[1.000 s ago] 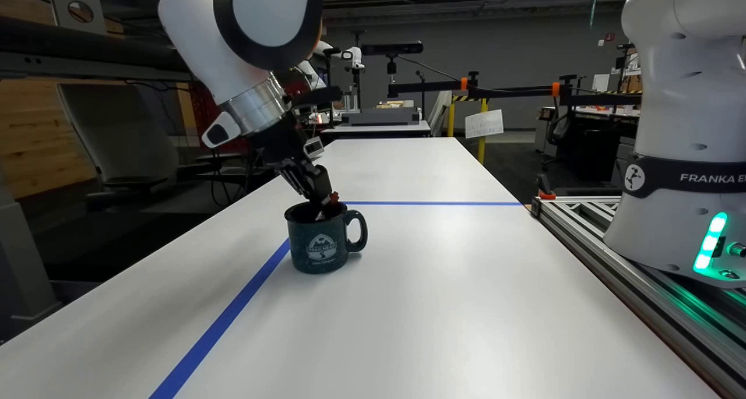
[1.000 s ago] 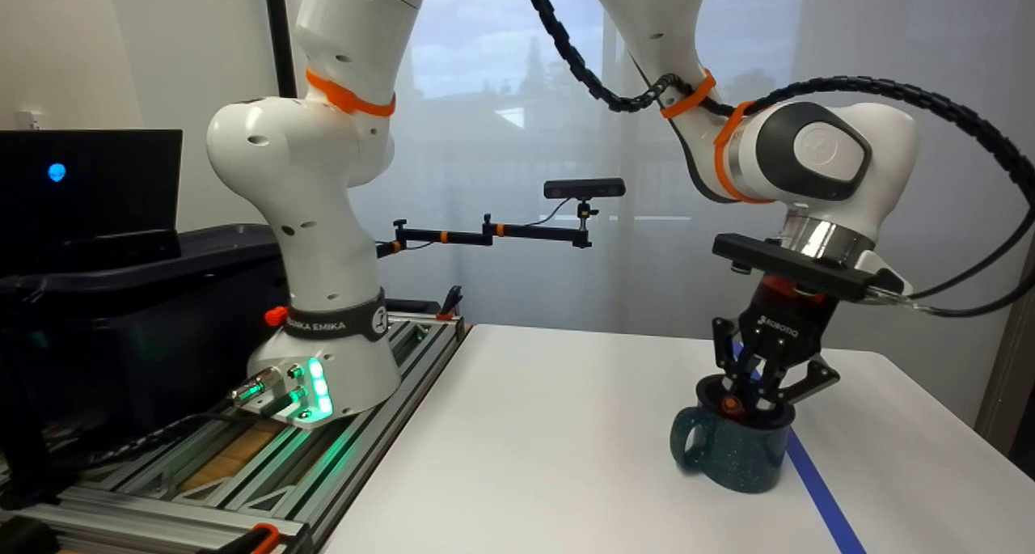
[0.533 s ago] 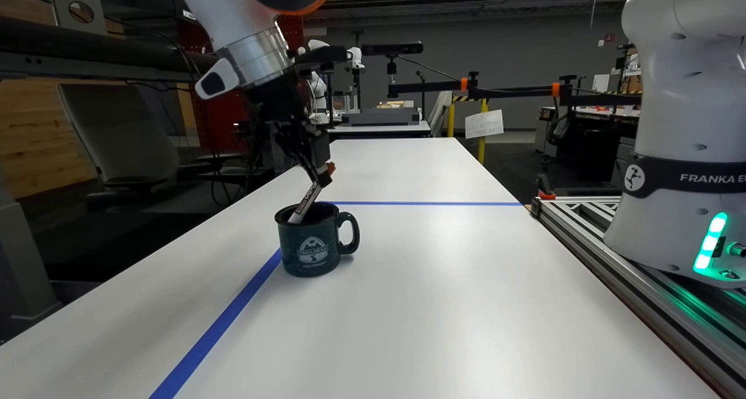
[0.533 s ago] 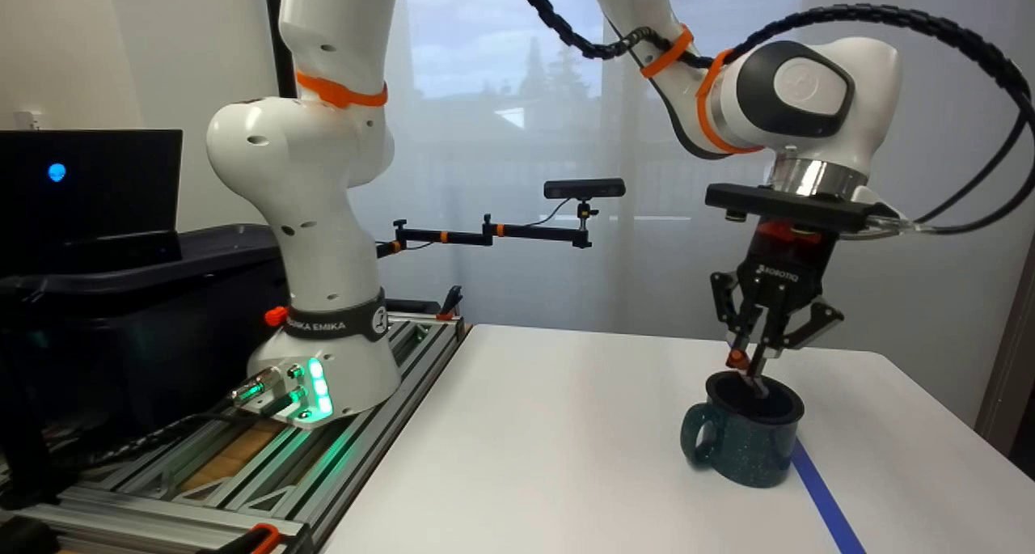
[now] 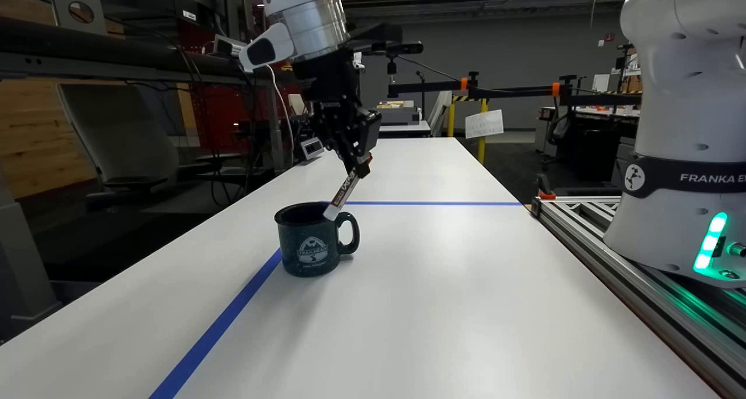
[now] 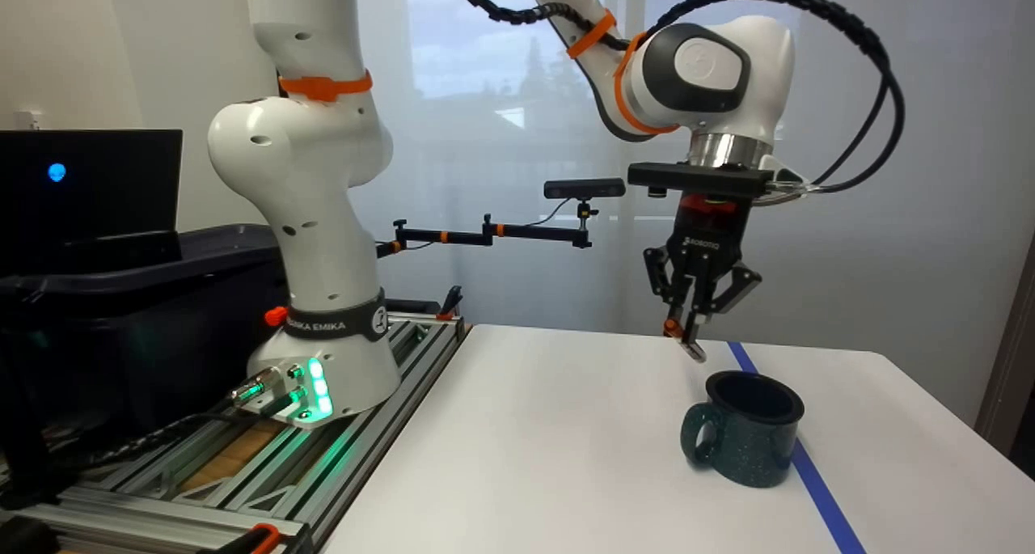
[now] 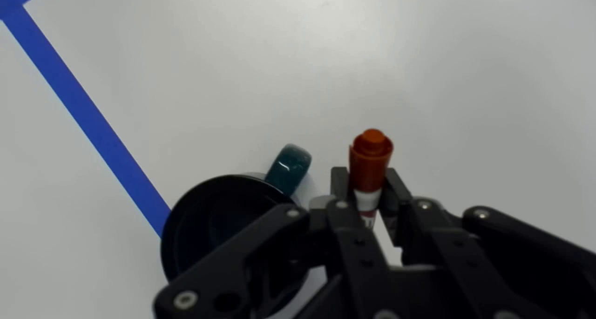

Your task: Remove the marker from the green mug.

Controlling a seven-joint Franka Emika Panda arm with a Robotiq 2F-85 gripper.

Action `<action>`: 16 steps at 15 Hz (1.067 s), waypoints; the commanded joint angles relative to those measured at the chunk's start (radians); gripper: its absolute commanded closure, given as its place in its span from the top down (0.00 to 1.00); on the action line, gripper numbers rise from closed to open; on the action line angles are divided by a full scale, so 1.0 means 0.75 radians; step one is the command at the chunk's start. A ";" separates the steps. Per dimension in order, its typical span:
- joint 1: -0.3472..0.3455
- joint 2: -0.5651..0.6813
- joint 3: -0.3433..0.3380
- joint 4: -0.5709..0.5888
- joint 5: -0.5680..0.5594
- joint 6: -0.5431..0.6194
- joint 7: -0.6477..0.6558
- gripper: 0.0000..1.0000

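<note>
My gripper point(image 5: 360, 167) is shut on the marker point(image 5: 342, 196), holding it tilted, clear of the mug and above the table. The marker has a white body with print and an orange-red end, which sticks up past the fingertips in the wrist view point(image 7: 371, 167). Its white end points down, close to the rim on the handle side. The green mug point(image 5: 309, 244) stands upright on the table; in an exterior view point(image 6: 756, 445) the marker is up and left of it. In the wrist view the mug's handle point(image 7: 289, 167) is left of the gripper point(image 7: 365, 184), which partly hides the mug.
The white table point(image 5: 466, 306) carries blue tape lines point(image 5: 233, 317); the mug stands beside one. The robot's base point(image 6: 331, 368) is on a metal rail frame at the table's edge. A camera on a bracket point(image 6: 584, 188) stands behind the table.
My gripper has risen out of the mug with the marker and moved toward the handle side and the robot base. The mug shifted slightly early on, then stayed still.
</note>
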 commanded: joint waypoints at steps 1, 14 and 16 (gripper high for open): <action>0.056 -0.007 0.020 -0.122 -0.170 0.221 0.090 0.05; 0.081 0.475 -0.003 0.026 -0.342 0.619 0.105 0.45; 0.088 0.477 -0.006 0.046 -0.350 0.615 0.113 0.52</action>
